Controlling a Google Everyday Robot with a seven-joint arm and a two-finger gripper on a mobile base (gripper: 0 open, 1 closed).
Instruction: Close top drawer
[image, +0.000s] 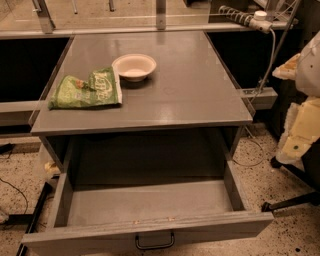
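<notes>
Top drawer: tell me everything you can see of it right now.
The top drawer is a wide grey box, wood by its look, pulled far out from under the tabletop and level. Its flat front carries one small dark loop handle at centre; the frame's bottom edge cuts the front. Nothing shows inside. The gripper hangs at far right, apart from it.

I see the grey top drawer under a grey table bearing a green bag and white bowl, speckled floor, and the cream claw right of the table.
</notes>
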